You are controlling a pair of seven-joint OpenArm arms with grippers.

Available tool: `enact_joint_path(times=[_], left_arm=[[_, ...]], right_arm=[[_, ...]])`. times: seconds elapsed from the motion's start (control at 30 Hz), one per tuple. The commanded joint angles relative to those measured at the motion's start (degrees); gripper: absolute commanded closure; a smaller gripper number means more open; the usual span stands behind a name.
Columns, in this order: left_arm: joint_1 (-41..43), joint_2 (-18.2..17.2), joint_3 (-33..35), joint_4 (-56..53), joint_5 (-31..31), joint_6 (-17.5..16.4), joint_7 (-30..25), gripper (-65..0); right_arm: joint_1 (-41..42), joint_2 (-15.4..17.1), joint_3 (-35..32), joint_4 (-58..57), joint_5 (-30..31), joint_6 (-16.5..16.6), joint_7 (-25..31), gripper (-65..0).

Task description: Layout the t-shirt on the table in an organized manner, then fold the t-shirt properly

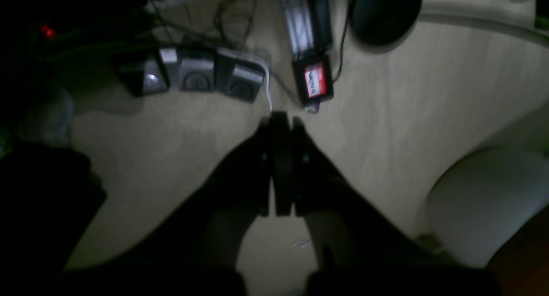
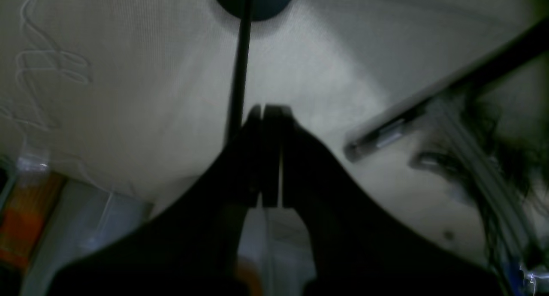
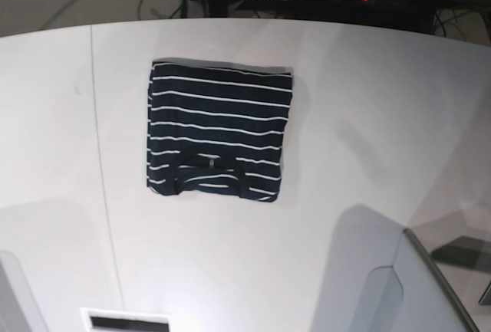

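Jaws (image 1: pixel 281 120) both closed, holding nothing; cables (image 1: pixel 231 25), boxes (image 1: pixel 196 70) on floor (image 1: pixel 171 128) below left.

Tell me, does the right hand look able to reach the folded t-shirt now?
Probably yes: nothing lies over the t-shirt on the table. But the right hand is shut, so likely it must open first.

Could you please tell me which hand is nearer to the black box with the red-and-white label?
Left, most likely: the black box appears just beyond the left hand, while the right hand has no such box in view.
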Motion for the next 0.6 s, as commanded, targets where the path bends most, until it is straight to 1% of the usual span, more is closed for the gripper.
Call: enact_joint_path(times=[0.0,0.07,0.1,0.17,0.23,0.3,0.37,0.47,0.57], left_arm=[[-1.1,0.1,0.3,0.0,-0.8,-0.2,-4.5,0.0],[-1.5,0.0,0.4,0.0,-0.8,-0.2,-4.9,0.0],[-1.5,0.0,0.4,0.0,-0.8,-0.2,-3.1,0.0],[-1.7,0.0,0.2,3.2,-0.8,-0.2,2.3,0.0],[-1.7,-0.1,-0.4,5.9,-1.1,-0.2,5.5,0.0],[-1.6,-0.4,-0.4,6.7,-0.9,-0.2,5.9,0.0],[-1.6,-0.6,0.2,6.6,-0.8,-0.2,6.1,0.0],[-1.6,-0.9,0.2,6.6,-0.8,-0.2,6.0,0.0],[-1.8,-0.9,0.1,7.0,-0.8,-0.2,5.9,0.0]], right_arm=[[-0.9,-0.6,0.1,-1.4,0.3,-0.2,3.5,-0.2],[-1.7,-1.4,0.2,-1.6,0.3,-0.3,9.4,-0.2],[-1.8,-1.6,1.1,-1.6,0.3,-0.3,11.0,-0.2],[-1.7,-2.6,5.2,-1.6,0.3,-0.3,11.3,-0.2],[-1.6,-3.8,10.1,-1.6,0.3,-0.3,11.3,-0.2],[-1.6,-4.2,14.4,-1.6,0.1,-0.3,11.3,-0.2],[-1.6,-4.2,16.9,-1.6,0.1,-0.3,11.3,-0.2],[-1.6,-4.1,18.7,-1.6,0.1,-0.3,11.3,-0.2],[-1.6,-4.1,18.7,-1.6,0.1,-0.3,11.3,-0.2]])
